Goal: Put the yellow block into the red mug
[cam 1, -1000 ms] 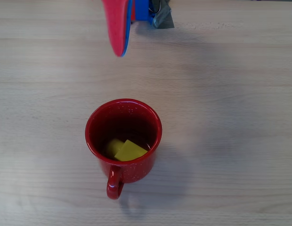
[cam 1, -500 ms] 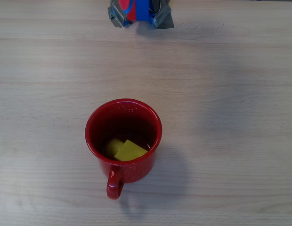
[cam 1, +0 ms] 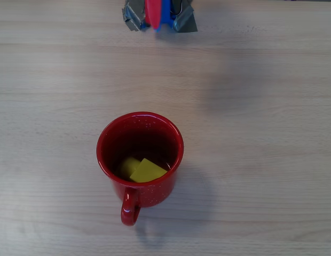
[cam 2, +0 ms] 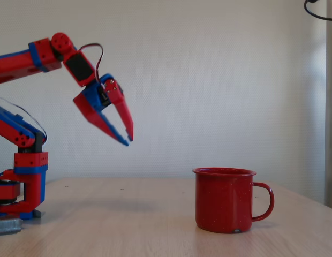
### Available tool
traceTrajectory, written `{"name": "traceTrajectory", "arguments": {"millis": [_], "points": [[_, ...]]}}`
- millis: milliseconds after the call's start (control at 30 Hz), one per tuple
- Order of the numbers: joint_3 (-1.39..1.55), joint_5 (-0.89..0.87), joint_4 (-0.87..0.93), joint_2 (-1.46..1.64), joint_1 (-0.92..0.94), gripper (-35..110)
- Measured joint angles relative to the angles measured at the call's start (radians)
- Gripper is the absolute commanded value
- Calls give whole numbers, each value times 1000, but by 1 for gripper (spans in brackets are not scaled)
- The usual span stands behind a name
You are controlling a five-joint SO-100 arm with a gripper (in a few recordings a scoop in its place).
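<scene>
Mug first: the red mug (cam 1: 140, 160), glossy speckled enamel with a round rim and loop handle, sits on the pale wood-grain counter (cam 1: 261, 106). The yellow block (cam 1: 144, 170), matte plastic with its flat square end up, lies at the bottom inside, looks done. Farther back, jaws (cam 2: 128, 139) hang high and well clear, tips nearly together, nothing held. Risk seems low; only a low swing forward could knock the mug over.

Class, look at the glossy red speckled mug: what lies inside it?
In the overhead view, the small yellow plastic block lies on the floor of the glossy red speckled mug. The near wall hides part of the floor.
</scene>
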State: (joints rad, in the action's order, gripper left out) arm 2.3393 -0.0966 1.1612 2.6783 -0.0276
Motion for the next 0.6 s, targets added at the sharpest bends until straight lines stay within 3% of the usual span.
{"name": "traceTrajectory", "arguments": {"millis": [333,600], "points": [[428,0,-106,316,-15,0],[537,15,-107,437,-34,0]]}}
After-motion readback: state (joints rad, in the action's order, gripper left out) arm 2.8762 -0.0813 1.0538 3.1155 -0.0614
